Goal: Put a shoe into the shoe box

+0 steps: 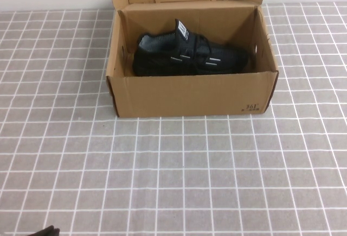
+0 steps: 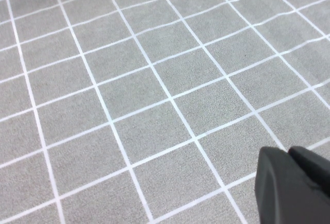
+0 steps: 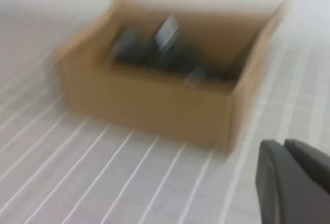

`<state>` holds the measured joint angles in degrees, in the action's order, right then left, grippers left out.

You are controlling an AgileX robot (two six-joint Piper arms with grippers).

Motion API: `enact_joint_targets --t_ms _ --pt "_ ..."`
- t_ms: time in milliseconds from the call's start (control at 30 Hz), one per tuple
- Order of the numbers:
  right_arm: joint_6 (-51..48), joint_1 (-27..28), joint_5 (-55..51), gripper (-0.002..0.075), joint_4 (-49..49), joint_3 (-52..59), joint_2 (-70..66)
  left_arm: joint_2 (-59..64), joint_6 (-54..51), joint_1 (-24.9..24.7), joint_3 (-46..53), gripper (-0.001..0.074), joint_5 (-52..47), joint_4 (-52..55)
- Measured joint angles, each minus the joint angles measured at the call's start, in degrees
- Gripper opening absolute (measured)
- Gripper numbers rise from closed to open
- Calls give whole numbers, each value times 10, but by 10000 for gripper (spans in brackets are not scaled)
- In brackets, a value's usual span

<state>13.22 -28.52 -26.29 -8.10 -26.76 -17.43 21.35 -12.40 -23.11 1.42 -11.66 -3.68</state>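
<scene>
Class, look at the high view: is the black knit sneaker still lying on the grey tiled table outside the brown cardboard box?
No: the black knit sneaker lies inside the open brown cardboard box.

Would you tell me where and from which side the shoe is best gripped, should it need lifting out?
Probably at the collar beside the raised tongue, from straight above: the shoe lies lengthwise, upright, walled in by the shoe box. Left gripper is over bare table; right gripper faces the box.

Shoe (image 1: pixel 187 57) lower part hidden behind shoe box (image 1: pixel 190 96) front wall, left gripper (image 2: pixel 294 185) cut off, right gripper (image 3: pixel 294 180) cut off
</scene>
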Motion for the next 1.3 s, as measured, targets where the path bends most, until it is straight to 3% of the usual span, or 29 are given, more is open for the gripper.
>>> enact_joint_targets --t_ms 167,333,500,1000,1300 --pt "0 148 258 -16 -19 144 28 0 0 0 0 -1 -1 0" --pt "0 229 327 -16 27 243 101 0 0 0 0 -1 -1 0" --pt "0 238 308 -16 38 281 174 0 0 0 0 -1 -1 0" --pt "-1 238 268 -17 43 282 178 0 0 0 0 -1 -2 0" --pt "-185 237 189 -16 186 282 178 0 0 0 0 -1 -2 0"
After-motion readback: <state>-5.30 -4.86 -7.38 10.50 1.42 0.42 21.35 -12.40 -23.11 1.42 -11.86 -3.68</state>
